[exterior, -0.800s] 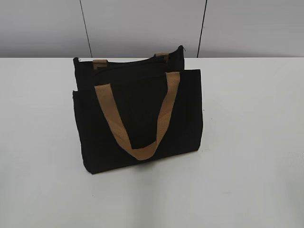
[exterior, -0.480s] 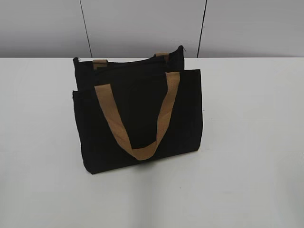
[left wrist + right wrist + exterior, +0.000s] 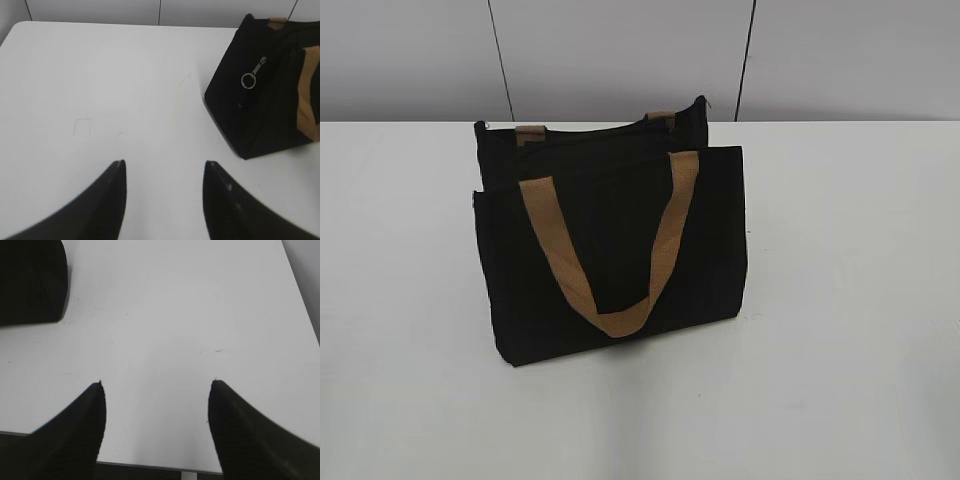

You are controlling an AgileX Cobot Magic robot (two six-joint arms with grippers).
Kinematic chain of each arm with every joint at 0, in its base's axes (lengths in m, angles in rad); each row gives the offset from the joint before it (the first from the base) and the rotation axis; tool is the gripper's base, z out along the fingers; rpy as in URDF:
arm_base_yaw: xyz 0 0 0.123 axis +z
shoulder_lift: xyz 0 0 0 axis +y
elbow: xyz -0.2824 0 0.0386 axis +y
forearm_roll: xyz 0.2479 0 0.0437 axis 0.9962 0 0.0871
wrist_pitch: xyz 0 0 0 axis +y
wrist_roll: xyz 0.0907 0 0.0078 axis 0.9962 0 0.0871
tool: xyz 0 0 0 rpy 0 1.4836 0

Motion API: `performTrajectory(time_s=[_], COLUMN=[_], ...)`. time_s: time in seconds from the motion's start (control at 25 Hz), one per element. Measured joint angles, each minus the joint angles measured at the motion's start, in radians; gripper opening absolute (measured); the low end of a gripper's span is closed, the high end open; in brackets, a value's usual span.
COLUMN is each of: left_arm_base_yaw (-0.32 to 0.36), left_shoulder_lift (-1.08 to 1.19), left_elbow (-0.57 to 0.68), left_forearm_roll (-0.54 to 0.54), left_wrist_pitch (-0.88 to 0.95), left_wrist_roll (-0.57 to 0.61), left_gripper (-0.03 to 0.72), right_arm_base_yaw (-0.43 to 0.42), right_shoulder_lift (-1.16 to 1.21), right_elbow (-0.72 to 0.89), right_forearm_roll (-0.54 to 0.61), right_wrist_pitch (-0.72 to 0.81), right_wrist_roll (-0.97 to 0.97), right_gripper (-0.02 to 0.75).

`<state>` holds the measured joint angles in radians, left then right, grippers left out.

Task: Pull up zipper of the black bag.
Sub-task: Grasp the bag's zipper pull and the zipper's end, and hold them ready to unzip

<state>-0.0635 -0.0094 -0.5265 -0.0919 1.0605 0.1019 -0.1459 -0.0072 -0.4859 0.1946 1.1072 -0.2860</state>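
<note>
The black bag [image 3: 610, 250] stands upright on the white table, its tan handle hanging down the front panel. The zipper line runs along its top edge [image 3: 590, 135]. In the left wrist view the bag's end [image 3: 260, 95] is at the upper right, and the silvery zipper pull with a ring [image 3: 251, 76] hangs on that end. My left gripper [image 3: 164, 165] is open and empty over bare table, left of and below the bag. My right gripper [image 3: 156, 385] is open and empty; a corner of the bag [image 3: 30, 280] shows at its upper left. Neither arm shows in the exterior view.
The white table [image 3: 840, 300] stretches round the bag on all sides. A grey panelled wall [image 3: 620, 50] stands behind it. The table's near edge [image 3: 150, 467] shows under my right gripper.
</note>
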Motion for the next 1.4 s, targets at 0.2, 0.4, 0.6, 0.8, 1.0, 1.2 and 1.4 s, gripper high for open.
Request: performTrajectory(time_s=[0.2,0.4,0.6,0.8,1.0,1.2,1.4], left_arm_base_yaw=[0.0,0.0,0.0,0.0,0.0,0.0,0.0], left_shoulder_lift=[0.0,0.0,0.0,0.0,0.0,0.0,0.0], left_elbow=[0.0,0.0,0.0,0.0,0.0,0.0,-0.007], left_forearm_roll=[0.0,0.0,0.0,0.0,0.008,0.011,0.025], left_wrist_pitch=[0.0,0.0,0.0,0.0,0.0,0.0,-0.019], left_wrist_roll=[0.0,0.0,0.0,0.0,-0.012,-0.015,-0.015], left_gripper=[0.375,0.375,0.375,0.398,0.63,0.554,0.509], right_arm_base_yaw=[0.0,0.0,0.0,0.0,0.0,0.0,0.0], right_shoulder_lift=[0.0,0.0,0.0,0.0,0.0,0.0,0.0], right_elbow=[0.0,0.0,0.0,0.0,0.0,0.0,0.0], right_forearm_roll=[0.0,0.0,0.0,0.0,0.0,0.0,0.0], right_wrist_pitch=[0.0,0.0,0.0,0.0,0.0,0.0,0.0], right_wrist_roll=[0.0,0.0,0.0,0.0,0.0,0.0,0.0], right_gripper=[0.498,0.498,0.498,0.498,0.498,0.498,0.498])
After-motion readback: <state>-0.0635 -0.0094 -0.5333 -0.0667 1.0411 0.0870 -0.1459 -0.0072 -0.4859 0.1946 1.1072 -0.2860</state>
